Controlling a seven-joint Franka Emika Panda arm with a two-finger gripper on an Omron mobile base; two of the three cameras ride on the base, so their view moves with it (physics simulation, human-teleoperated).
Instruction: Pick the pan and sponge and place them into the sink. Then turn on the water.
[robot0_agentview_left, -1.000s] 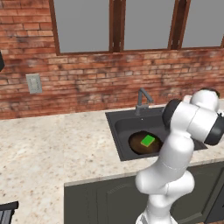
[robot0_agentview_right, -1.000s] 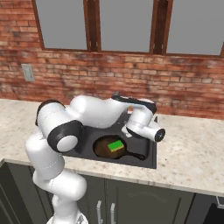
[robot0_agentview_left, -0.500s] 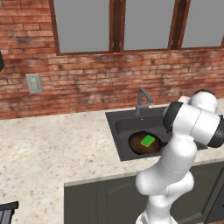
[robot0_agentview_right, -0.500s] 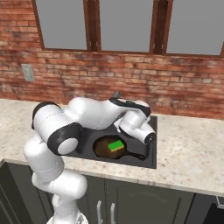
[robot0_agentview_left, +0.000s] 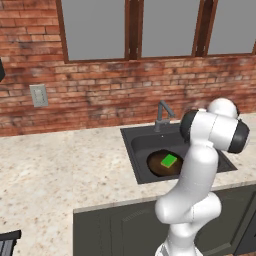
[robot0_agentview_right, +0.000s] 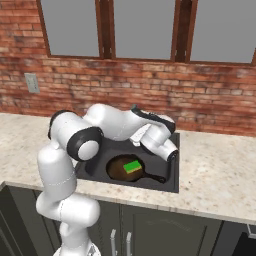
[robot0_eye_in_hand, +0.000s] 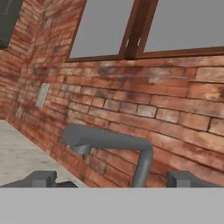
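Claw (robot0_eye_in_hand: 112, 178): in the hand view its two dark fingertips (robot0_eye_in_hand: 41, 178) stand wide apart at the bottom, nothing between them but the faucet's upright seen beyond; it holds nothing.
Faucet (robot0_eye_in_hand: 109, 146): grey and angular, straight ahead of the claw in the hand view, spout reaching left from the upright; in the left base view it stands at the back rim of the sink.
Water: no stream can be made out under the spout in any view.
Arm (robot0_agentview_right: 115, 125): white, bent over the sink, the hand hanging above the sink's right part in the right base view.
Sink (robot0_agentview_left: 137, 145): dark basin set in the bench.
Pan (robot0_agentview_right: 117, 170): dark brown, round, lying flat on the sink floor, handle pointing toward the sink's right front in the right base view.
Sponge (robot0_agentview_left: 169, 161): bright green block resting inside the pan, near its middle.
Bench (robot0_agentview_left: 60, 170): pale speckled stone around the sink.
Brick wall (robot0_agentview_left: 100, 95): behind the sink, red-brown.
Outlet plate (robot0_agentview_left: 38, 95): on the wall, well left of the sink.
Windows (robot0_agentview_left: 95, 27): above the sink, dark wooden frames.
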